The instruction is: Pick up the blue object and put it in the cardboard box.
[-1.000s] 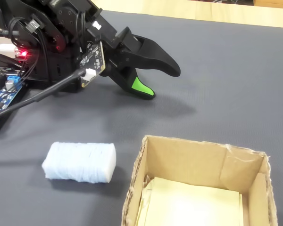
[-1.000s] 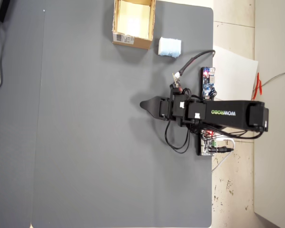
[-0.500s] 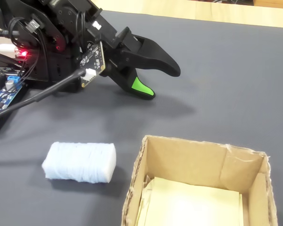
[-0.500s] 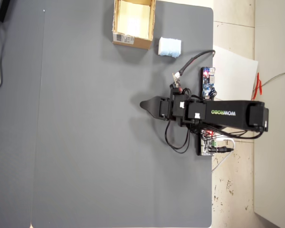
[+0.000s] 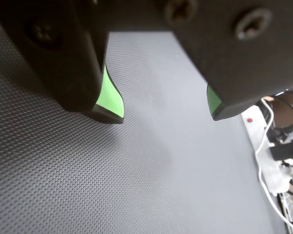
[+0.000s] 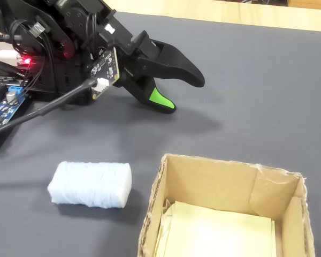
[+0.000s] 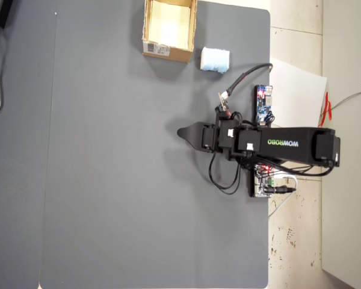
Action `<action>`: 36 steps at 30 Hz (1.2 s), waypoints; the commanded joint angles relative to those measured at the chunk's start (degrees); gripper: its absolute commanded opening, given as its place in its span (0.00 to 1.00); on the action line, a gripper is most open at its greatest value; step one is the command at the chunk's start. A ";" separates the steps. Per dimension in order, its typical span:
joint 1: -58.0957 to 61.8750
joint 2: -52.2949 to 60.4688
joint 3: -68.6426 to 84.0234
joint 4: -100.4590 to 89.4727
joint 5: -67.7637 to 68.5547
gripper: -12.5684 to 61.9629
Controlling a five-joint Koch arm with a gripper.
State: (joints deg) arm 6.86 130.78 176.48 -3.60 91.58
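The blue object (image 6: 91, 184) is a pale blue soft block lying on the dark grey mat just left of the cardboard box (image 6: 219, 165) in the fixed view. In the overhead view the blue object (image 7: 215, 59) sits right beside the cardboard box (image 7: 167, 54) at the mat's top edge. My gripper (image 6: 183, 95) hovers over bare mat, well behind the block and box in the fixed view. It is open, its green-padded fingers (image 5: 111, 97) spread wide with nothing between them. In the wrist view the gripper (image 5: 165, 114) has only mat between its fingers. From overhead the gripper (image 7: 183, 132) points left.
The arm's base with circuit boards (image 6: 5, 107) and cables sits at the fixed view's left. A controller board (image 7: 263, 102) lies by the mat's right edge overhead. A white power strip (image 5: 261, 146) and wires lie past the mat's edge in the wrist view.
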 commanded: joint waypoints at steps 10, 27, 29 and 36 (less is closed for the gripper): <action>0.09 4.83 2.20 3.34 1.14 0.62; 2.64 4.92 1.85 -17.84 -2.81 0.62; 5.80 4.92 0.79 -17.75 -5.54 0.62; 15.38 4.92 -5.89 -10.99 -13.80 0.62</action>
State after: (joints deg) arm 20.83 130.78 174.55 -15.56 81.04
